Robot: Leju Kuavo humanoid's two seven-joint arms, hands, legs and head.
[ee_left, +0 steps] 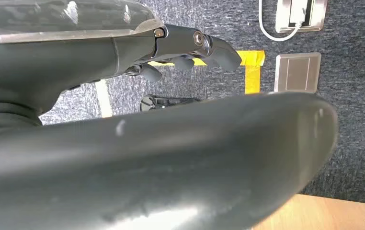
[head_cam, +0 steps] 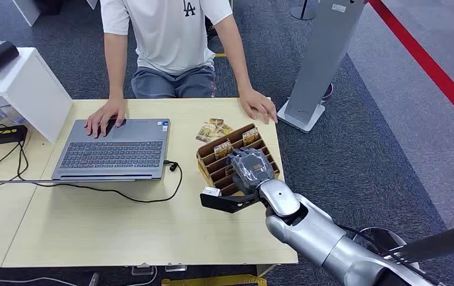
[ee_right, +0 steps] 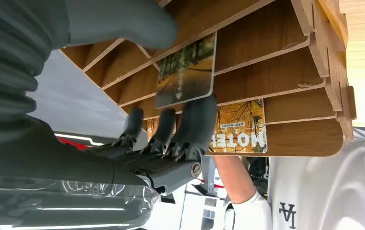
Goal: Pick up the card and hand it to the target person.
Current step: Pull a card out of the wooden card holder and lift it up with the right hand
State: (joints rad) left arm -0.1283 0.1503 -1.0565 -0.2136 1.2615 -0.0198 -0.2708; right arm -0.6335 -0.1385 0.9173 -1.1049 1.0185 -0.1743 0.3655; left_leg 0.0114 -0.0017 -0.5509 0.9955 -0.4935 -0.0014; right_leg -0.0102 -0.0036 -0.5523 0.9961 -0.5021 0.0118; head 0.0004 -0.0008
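The robot is at the pick-up step. Its right hand (head_cam: pixel 249 168) is down on the wooden rack (head_cam: pixel 210 168) at the table's (head_cam: pixel 123 226) right edge, and the right wrist view shows the card (ee_right: pixel 186 72) standing in one of the rack's slots with the thumb (ee_right: pixel 123 21) still apart from it and the dark fingertips at its edge — a pinch not yet made, and the card sits in its slot, not yet lifted. A second card marked HOTEL (ee_right: pixel 238 127) stands in the neighbouring slot, just beside the fingers. More cards lie loose (head_cam: pixel 212 129) on the table beyond the rack.

The left hand (ee_left: pixel 185 48) hangs over the carpet with its fingers extended and nothing in them.

The person (head_cam: pixel 171 42) sits across the table, one hand on the laptop (head_cam: pixel 117 149) and the other flat on the table near the rack's far corner.

Next, by the look of it, the card must be drawn straight out along its slot without dragging the rack or snagging the HOTEL card — then carried across to the person's free hand. The grip is not made yet, so a firm pinch before lifting matters.
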